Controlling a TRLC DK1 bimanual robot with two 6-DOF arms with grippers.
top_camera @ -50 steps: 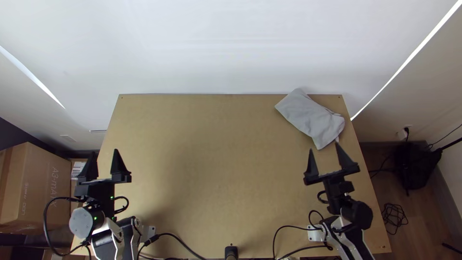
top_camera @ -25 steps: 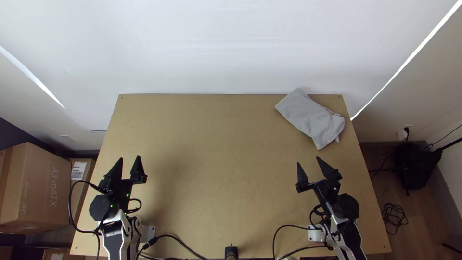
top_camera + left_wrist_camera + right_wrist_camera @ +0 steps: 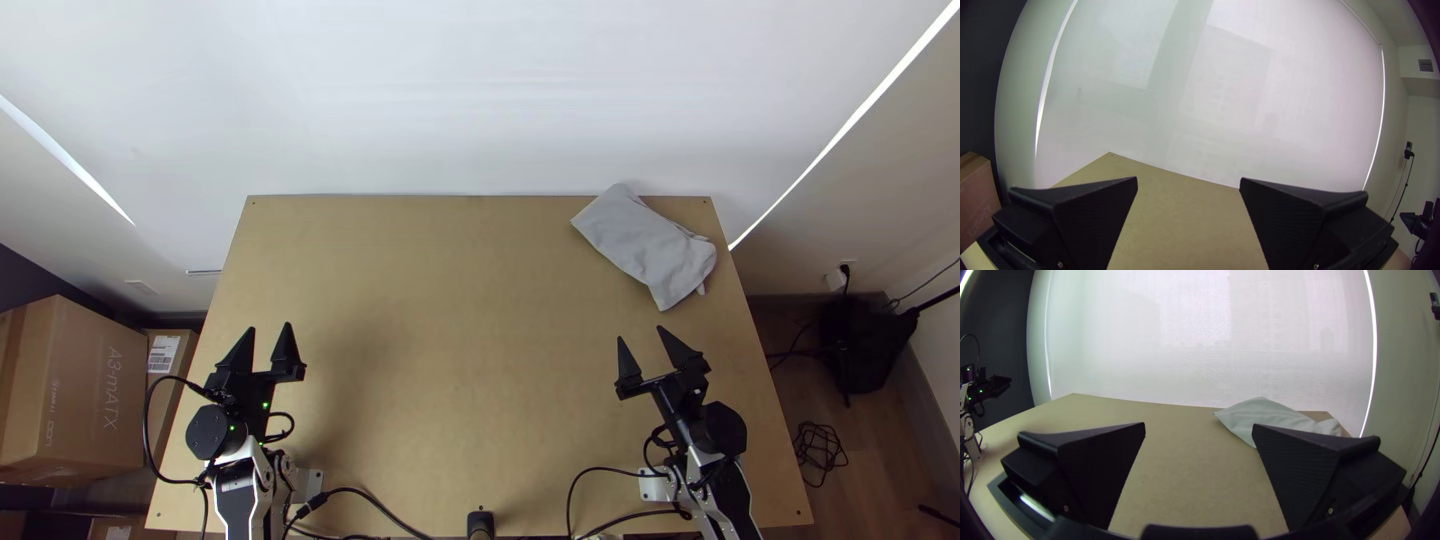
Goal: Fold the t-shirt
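One grey t-shirt (image 3: 650, 245) lies at the far right of the one wooden surface (image 3: 450, 300), close to its corner. It is gathered into a single compact, roughly four-sided bundle, set at a slant, with several layered edges showing along its right side and one small tip poking out beside its near corner. Its far corner overlaps the line of the surface's far edge; whether it hangs over cannot be told.

Two arms stand at the near side, one at each corner, and each carries one tool with two black fingers. The left tool (image 3: 269, 327) is released: its two fingers stand well apart above the left part of the surface, with nothing between them. The right tool (image 3: 640, 333) is released too, its pair of fingers spread wide and holding nothing. It hovers on the near side of the t-shirt, apart from it. In the right wrist view one of its two fingers covers part of the cloth, which lies farther off.

Beyond the far edge rises one pale screen (image 3: 480, 100), with two bright strips, one at either side. To the left are two cardboard boxes (image 3: 80, 390), a large one and another with one white label (image 3: 163, 352). One tangled cable (image 3: 820, 450) lies on the floor at the right.
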